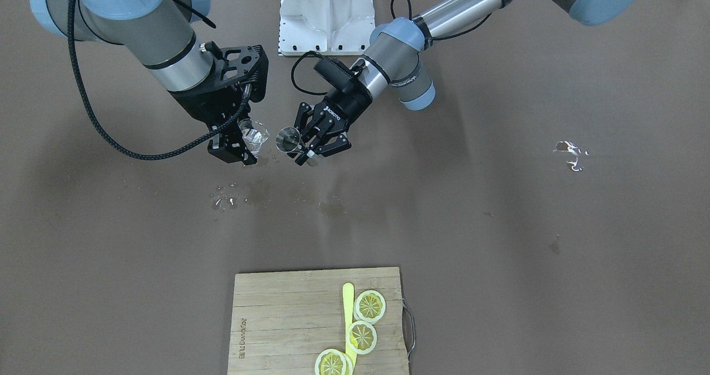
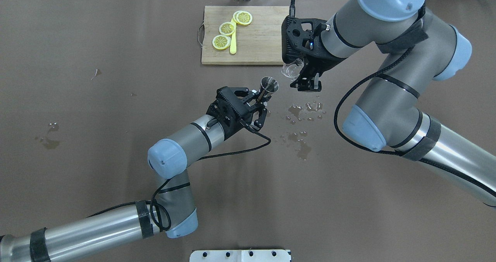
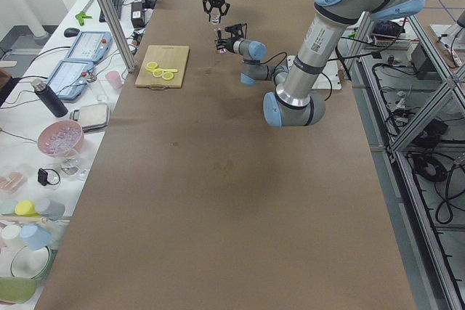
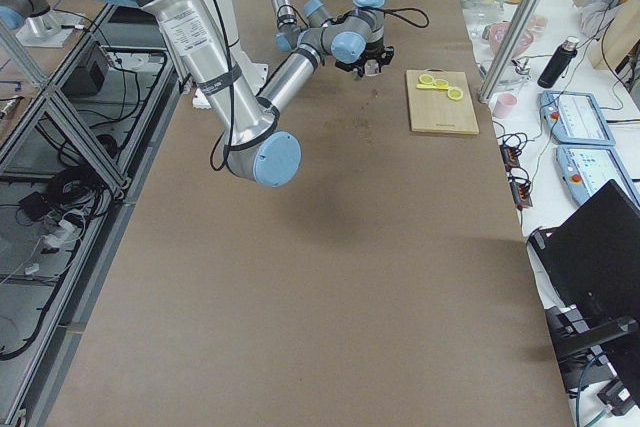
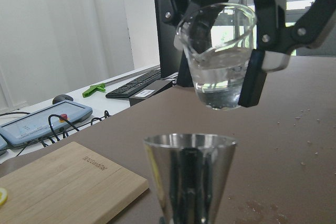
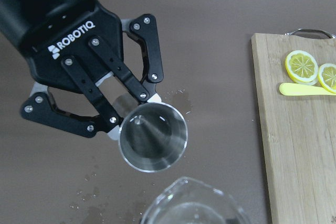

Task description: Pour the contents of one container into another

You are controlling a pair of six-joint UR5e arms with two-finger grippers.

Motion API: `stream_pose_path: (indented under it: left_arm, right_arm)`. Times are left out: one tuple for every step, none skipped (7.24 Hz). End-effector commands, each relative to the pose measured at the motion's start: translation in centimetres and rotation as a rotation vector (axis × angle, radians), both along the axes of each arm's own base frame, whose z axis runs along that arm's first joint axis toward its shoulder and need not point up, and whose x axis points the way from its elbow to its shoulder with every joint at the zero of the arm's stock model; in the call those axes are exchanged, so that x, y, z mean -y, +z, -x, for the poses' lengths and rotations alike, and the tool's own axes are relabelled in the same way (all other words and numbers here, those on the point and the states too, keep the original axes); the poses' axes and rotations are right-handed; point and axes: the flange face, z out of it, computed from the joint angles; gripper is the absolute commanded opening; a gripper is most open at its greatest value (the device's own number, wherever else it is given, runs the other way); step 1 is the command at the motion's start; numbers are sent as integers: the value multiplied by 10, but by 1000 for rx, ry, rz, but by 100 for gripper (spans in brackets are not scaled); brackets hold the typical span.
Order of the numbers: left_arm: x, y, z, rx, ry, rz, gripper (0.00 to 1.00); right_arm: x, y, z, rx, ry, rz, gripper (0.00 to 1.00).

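My left gripper (image 2: pixel 259 98) is shut on the narrow waist of the grey steel jigger (image 2: pixel 268 85), holding it above the table with its open cone up. In the right wrist view the jigger (image 6: pixel 152 136) shows an empty mouth in the left gripper (image 6: pixel 134 115). My right gripper (image 2: pixel 306 83) is shut on the clear glass tumbler (image 2: pixel 291 70), which holds water. In the left wrist view the tumbler (image 5: pixel 219 56) hangs just above and beyond the jigger (image 5: pixel 190 177), tilted slightly, with no stream falling. From the front, the tumbler (image 1: pixel 254 135) and the jigger (image 1: pixel 288 140) sit close side by side.
Water drops and wet patches (image 2: pixel 304 111) lie on the brown table under the grippers. A wooden cutting board (image 2: pixel 243 35) with lemon slices (image 2: pixel 227 28) and a yellow knife stands at the far side. A small spill (image 1: pixel 570 152) lies towards my left. The white base plate (image 1: pixel 327 14) is between the arms.
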Motion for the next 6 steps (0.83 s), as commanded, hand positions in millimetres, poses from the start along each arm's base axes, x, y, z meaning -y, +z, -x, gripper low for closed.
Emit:
stream_pose_path:
  left_arm:
    - [0,0,0,0,0,-1,0]
    - [0,-1,0,-2,0,-1,0]
    - [0,0,0,0,0,-1,0]
    - [0,0,1,-2,0,-1,0]
    - [0,0,0,0,0,-1,0]
    - [0,-1,1,-3,0,-2,0]
  right_arm:
    - [1,-6,2,-11,-1,11,0]
    - [2,-11,2,-25,0,23,0]
    - [1,-11,3,-29,-1,24,0]
    - [2,-12,3,-34,-1,29,0]
    - [2,-12,4,-48,-7,21,0]
    - [2,-10,4,-63,-14,6,0]
